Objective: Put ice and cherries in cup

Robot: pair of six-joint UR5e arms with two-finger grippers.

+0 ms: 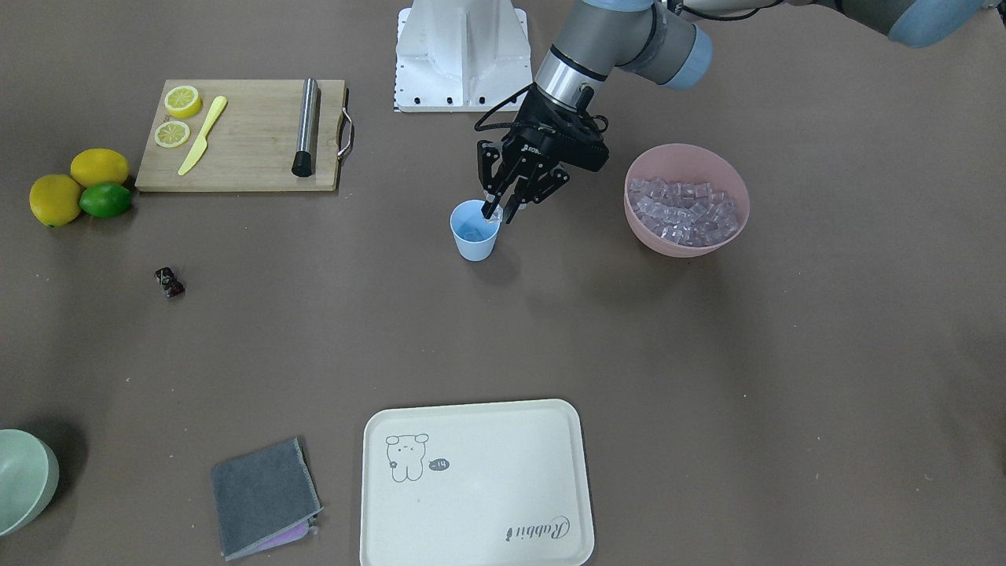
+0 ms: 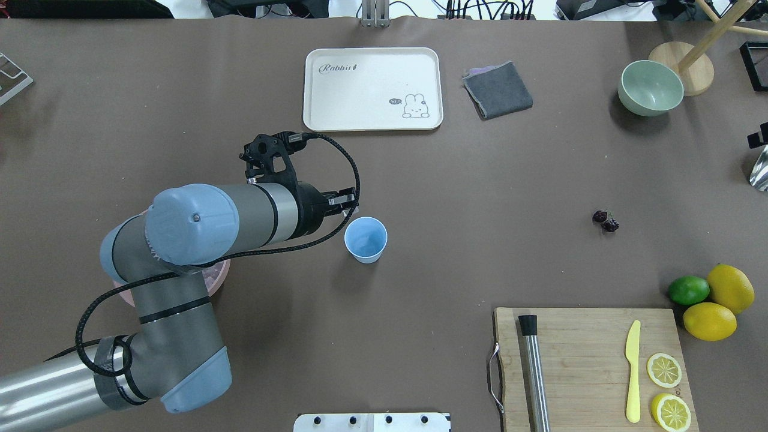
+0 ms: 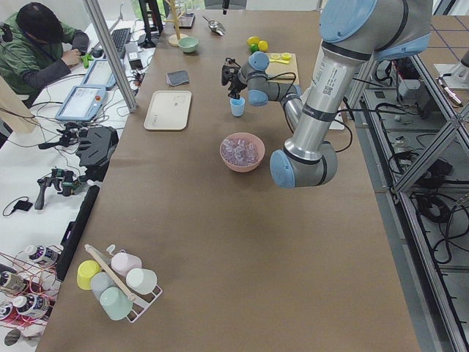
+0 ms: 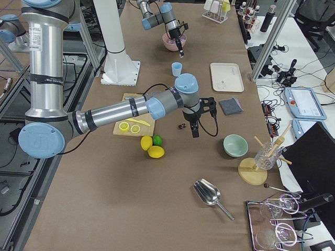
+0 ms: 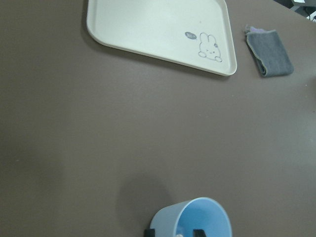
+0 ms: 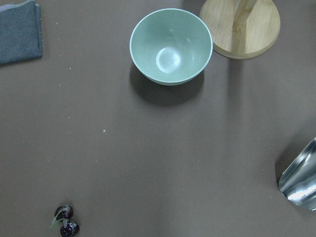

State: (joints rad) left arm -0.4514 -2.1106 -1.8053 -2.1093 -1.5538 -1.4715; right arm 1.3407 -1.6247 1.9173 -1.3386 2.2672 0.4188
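The tapered light blue cup (image 1: 475,230) is seen upright at mid-frame, a clear ice cube (image 1: 495,216) is gripped over its rim by the left pincer (image 1: 499,215), and the right pincer (image 4: 195,134) is open.

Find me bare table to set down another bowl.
Widest bare stretch: on the far side of the ice bowl from the cup. Also free between cup and tray. Crowded: cutting board corner with lemons and lime, and around the left gripper at the cup.

The wrist view's edge crops the left pincer (image 5: 173,232) and its ice (image 5: 180,234) (a mere sliver); the right pincer (image 4: 194,132) is open.
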